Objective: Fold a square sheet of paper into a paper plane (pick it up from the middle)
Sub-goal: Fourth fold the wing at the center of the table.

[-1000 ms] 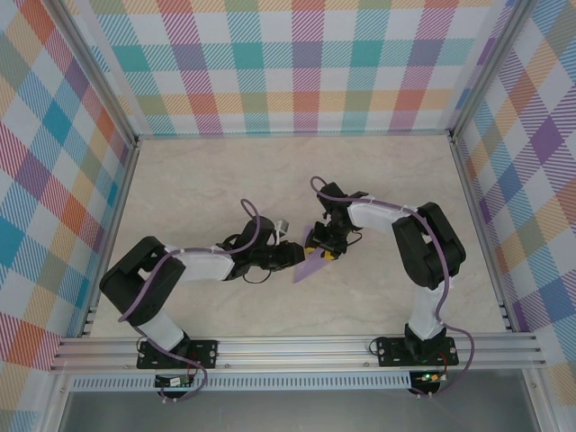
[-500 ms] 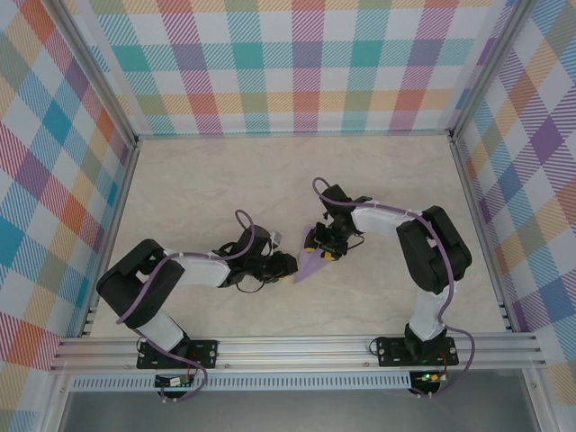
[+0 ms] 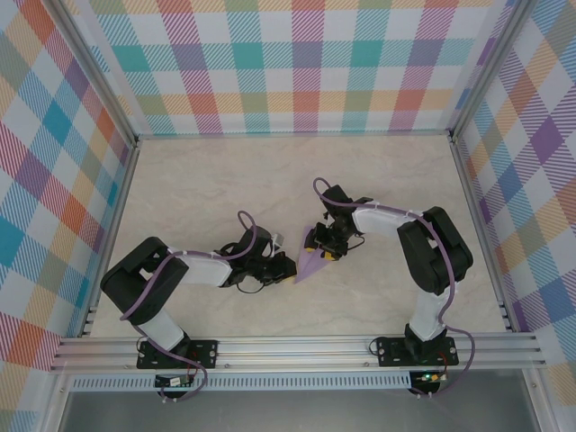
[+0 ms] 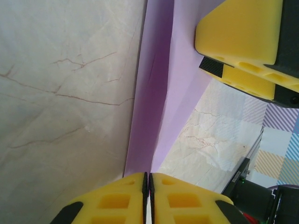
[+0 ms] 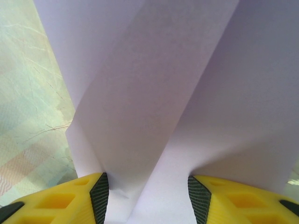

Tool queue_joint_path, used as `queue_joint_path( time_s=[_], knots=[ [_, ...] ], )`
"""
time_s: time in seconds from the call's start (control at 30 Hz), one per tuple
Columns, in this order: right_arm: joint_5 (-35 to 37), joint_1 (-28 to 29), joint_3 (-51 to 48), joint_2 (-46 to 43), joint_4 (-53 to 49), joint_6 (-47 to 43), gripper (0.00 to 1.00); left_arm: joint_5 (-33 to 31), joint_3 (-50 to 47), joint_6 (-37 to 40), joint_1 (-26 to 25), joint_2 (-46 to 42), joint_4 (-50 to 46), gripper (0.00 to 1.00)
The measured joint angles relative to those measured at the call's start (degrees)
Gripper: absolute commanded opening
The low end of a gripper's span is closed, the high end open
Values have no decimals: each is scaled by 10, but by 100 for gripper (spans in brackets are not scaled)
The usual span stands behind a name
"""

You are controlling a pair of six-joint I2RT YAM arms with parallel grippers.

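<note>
Left gripper [image 4: 148, 175] clamps the tip of the plane [image 4: 159, 70], apparently to set the crease, while right gripper [image 5: 147, 186], jaws apart, straddles its body to steady it.

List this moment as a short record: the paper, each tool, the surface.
object: paper plane, lavender, creased lengthwise, on the table
left tool: shut, pinching the plane's narrow end
right tool: open, fingers apart with the creased paper between them
surface: pale marbled tabletop
surroundings: plaid walls on three sides
</note>
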Motion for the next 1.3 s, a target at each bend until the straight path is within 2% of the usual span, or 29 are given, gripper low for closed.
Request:
queue_joint_path(
  time_s=[0.3, 0.5, 0.73, 0.9, 1.3],
  knots=[
    [0, 0, 0, 0, 0, 0, 53, 4, 6, 4, -7, 16, -1, 8],
    [0, 0, 0, 0, 0, 2, 52, 3, 10, 13, -8, 16, -8, 13],
    [0, 0, 5, 4, -6, 2, 52, -19, 26, 33, -8, -28, -61, 15],
    [0, 0, 14, 10, -17, 2, 53, -28, 52, 41, -7, -37, -63, 15],
    [-3, -1, 32, 23, -38, 0, 54, -26, 105, 43, -6, 48, -46, 8]
  ],
)
